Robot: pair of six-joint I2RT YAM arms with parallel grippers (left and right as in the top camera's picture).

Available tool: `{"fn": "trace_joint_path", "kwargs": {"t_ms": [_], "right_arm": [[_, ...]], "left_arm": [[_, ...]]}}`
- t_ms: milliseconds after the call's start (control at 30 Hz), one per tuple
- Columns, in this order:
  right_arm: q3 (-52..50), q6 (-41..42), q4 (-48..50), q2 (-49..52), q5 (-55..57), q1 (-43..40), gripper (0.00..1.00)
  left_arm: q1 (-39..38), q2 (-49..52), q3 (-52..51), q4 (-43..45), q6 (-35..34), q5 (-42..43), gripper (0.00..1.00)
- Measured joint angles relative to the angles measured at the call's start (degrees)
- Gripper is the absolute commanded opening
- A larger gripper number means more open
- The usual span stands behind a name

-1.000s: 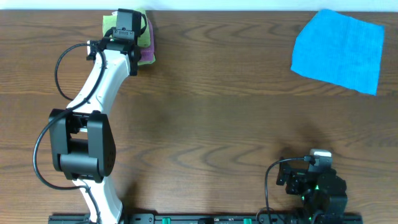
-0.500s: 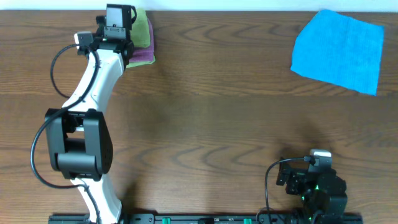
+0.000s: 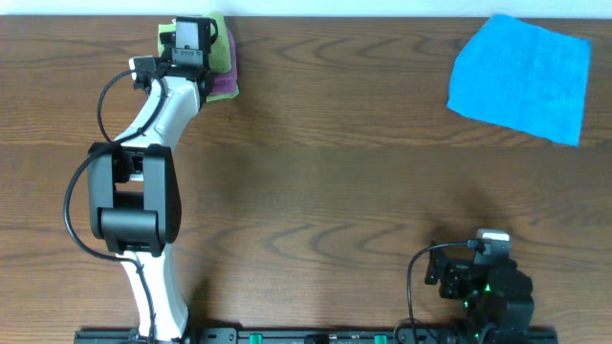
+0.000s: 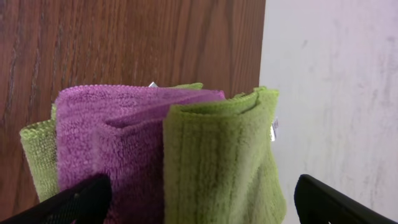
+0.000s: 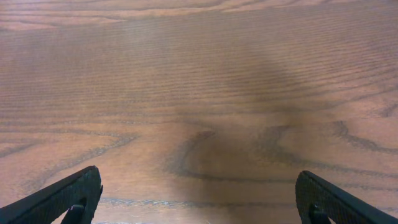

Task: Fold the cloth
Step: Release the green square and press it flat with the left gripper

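A blue cloth [image 3: 523,76] lies flat and unfolded at the table's far right. A folded purple cloth [image 3: 226,86] and a folded green cloth [image 3: 223,48] are stacked at the far left edge. My left gripper [image 3: 191,36] hovers over this stack. In the left wrist view the purple cloth [image 4: 112,143] and the green cloth [image 4: 217,162] lie between its wide-open fingers [image 4: 81,202], and the gripper [image 4: 199,205] holds nothing. My right gripper [image 5: 199,202] is open and empty over bare wood at the front right; in the overhead view it [image 3: 457,272] is far from the blue cloth.
The table's far edge [image 4: 262,62] runs just beyond the stacked cloths, with a pale wall or floor past it. The left arm [image 3: 143,143] stretches from the front left to the far left corner. The right arm's base [image 3: 488,287] sits at the front edge.
My left wrist swung a little left over the stacked cloths, then back right. The right arm and the blue cloth have not moved.
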Motion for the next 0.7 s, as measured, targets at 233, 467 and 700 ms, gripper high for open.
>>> {"fn": "trace_joint_path", "kwargs": {"t_ms": [233,467,700], "right_arm": [[0.00,0.00,-0.02,0.00,0.00,0.00,0.99],[0.00,-0.02,0.00,0.00,0.00,0.00,0.99],[0.00,0.00,0.00,0.00,0.00,0.00,0.99]], "left_arm": [[1.57,0.09,-0.02,4.63,0.50,-0.02,0.96],[2.29,2.05,-0.02,11.58,1.11,0.46,1.00],[2.29,3.21,-0.02,10.60,1.18,1.73,1.00]]}}
